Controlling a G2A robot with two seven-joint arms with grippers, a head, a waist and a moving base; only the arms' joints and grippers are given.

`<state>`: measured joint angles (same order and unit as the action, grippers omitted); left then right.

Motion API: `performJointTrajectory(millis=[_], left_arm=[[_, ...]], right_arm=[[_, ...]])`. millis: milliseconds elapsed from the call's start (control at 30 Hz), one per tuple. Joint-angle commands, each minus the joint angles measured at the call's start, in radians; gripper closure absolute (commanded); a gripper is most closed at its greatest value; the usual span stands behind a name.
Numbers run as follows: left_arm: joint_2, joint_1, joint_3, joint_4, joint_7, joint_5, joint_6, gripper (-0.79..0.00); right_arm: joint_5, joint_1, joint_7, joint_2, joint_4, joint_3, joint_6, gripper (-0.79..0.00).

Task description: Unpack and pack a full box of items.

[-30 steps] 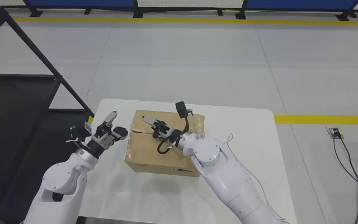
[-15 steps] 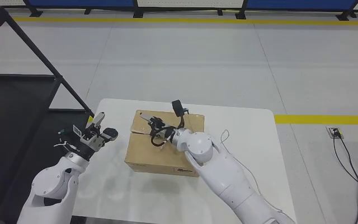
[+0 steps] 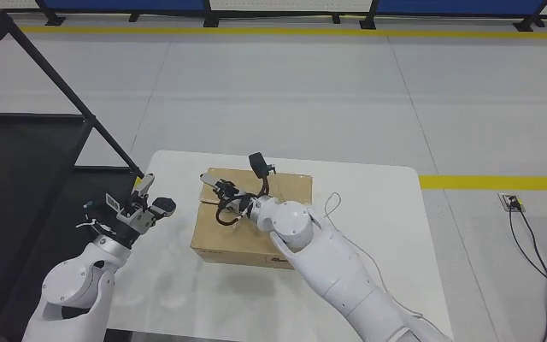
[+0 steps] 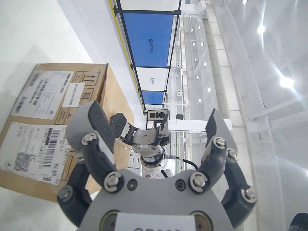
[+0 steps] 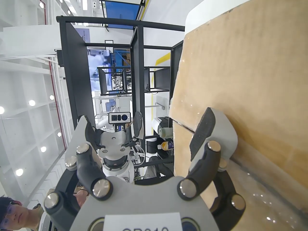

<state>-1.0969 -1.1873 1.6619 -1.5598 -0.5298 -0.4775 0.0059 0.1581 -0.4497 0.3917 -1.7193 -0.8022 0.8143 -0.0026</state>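
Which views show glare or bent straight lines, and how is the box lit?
Left wrist view: ceiling lights flare into streaks, the barrier frame bows. Right wrist view: the tape on the box glints; the black rack bars curve. Top view: even, soft light on the box.

**Left gripper spread wide beside the box**

The left gripper (image 4: pixel 155 111) has its jaws wide apart, with nothing between them. Just beside one finger sits the labelled cardboard box (image 4: pixel 60 121) on the white table (image 4: pixel 19 49). Beyond, the right gripper (image 4: pixel 142 127) hangs spread near the box's edge.

Matt cardboard box (image 3: pixel 235 241) — glossy tape (image 5: pixel 262 191)
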Motion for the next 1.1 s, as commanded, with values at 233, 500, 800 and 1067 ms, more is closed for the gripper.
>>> performJointTrajectory(millis=[233, 500, 800, 1067], left_arm=[[0.0, 0.002, -0.007, 0.0, -0.001, 0.003, 0.0, -0.785], [0.0, 0.009, -0.022, -0.004, -0.003, 0.011, 0.005, -0.785], [0.0, 0.018, -0.035, -0.004, -0.005, 0.018, 0.009, -0.785], [0.001, 0.029, -0.042, 0.002, -0.008, 0.025, 0.018, -0.785]], right_arm=[[-0.018, -0.013, 0.05, 0.002, -0.009, 0.024, -0.027, -0.785], [-0.089, -0.105, 0.079, 0.054, -0.142, 0.126, -0.002, -0.785], [-0.156, -0.204, 0.111, 0.097, -0.276, 0.218, 0.098, -0.785], [-0.184, -0.275, 0.11, 0.125, -0.357, 0.294, 0.118, -0.785]])
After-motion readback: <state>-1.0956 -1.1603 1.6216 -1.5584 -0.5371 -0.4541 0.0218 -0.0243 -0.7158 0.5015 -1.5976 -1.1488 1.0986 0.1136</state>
